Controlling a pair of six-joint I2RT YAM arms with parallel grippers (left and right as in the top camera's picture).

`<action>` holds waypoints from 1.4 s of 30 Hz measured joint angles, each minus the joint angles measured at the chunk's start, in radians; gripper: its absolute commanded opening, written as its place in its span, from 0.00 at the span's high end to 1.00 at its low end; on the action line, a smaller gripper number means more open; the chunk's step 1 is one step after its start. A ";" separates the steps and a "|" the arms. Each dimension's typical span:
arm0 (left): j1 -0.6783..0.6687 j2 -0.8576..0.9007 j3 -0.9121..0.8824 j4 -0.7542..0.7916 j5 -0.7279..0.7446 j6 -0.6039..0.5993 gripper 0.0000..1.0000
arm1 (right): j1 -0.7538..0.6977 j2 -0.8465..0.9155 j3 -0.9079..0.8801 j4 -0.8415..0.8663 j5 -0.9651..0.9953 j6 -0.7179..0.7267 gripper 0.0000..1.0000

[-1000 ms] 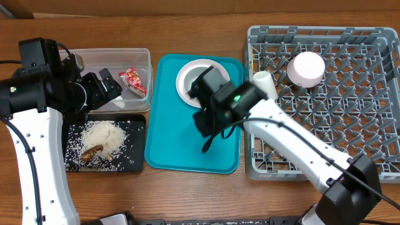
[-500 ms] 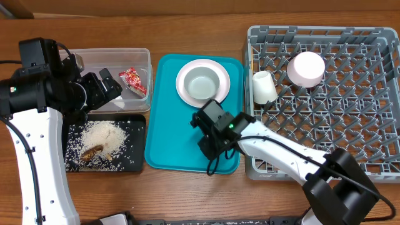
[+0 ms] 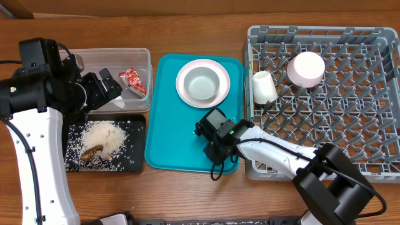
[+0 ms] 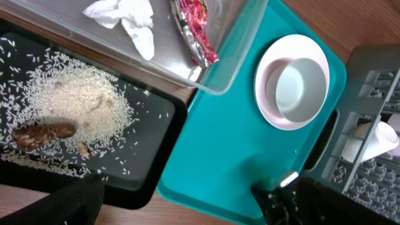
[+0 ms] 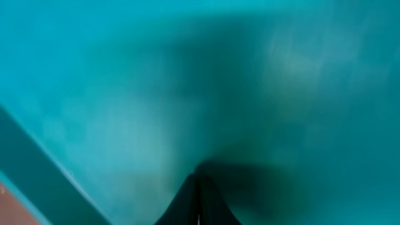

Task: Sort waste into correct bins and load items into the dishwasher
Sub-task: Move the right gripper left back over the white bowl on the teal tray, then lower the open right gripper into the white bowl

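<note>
At far left, left gripper (image 3: 112,85) over the near-left part of the clear tub (image 3: 142,57), jaws spread to their widest, nothing between them. In the left wrist view, the two dark fingers (image 4: 81,201) at the bottom edge, well apart.

Inside the tub, crumpled white paper napkin (image 4: 125,15) and, to its right, red snack wrapper (image 3: 133,80) against the right wall.

Just in front of the tub, flat black tray (image 3: 136,159) with a heap of white rice (image 3: 105,137), loose grains scattered around it, brown scrap (image 3: 92,152) at the heap's near-left edge.

Next, teal tray (image 3: 169,100) on the wooden table (image 3: 187,12). At its far end, pale pink plate (image 3: 182,84) with a shallow bowl (image 3: 203,84) seated in it, upright. At its near right, right gripper (image 5: 199,190) pointed down at bare teal surface, fingertips pressed together, clasping nothing; contact with the tray not discernible.

At right, grey dish rack (image 3: 375,125). White cup (image 3: 262,87) on its side at the rack's left edge; deeper bowl (image 3: 305,69) upside down among the pegs further back.
</note>
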 measured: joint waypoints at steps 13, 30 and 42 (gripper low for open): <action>0.000 0.000 0.000 0.002 0.000 0.000 0.00 | 0.008 0.015 0.040 -0.204 0.261 0.004 0.96; 0.000 0.000 0.000 0.002 0.000 0.000 0.00 | 0.013 0.034 0.045 -0.189 0.400 -0.003 0.96; 0.000 0.000 0.000 0.002 0.000 0.000 0.00 | 0.013 0.048 0.045 -0.193 0.499 -0.179 0.96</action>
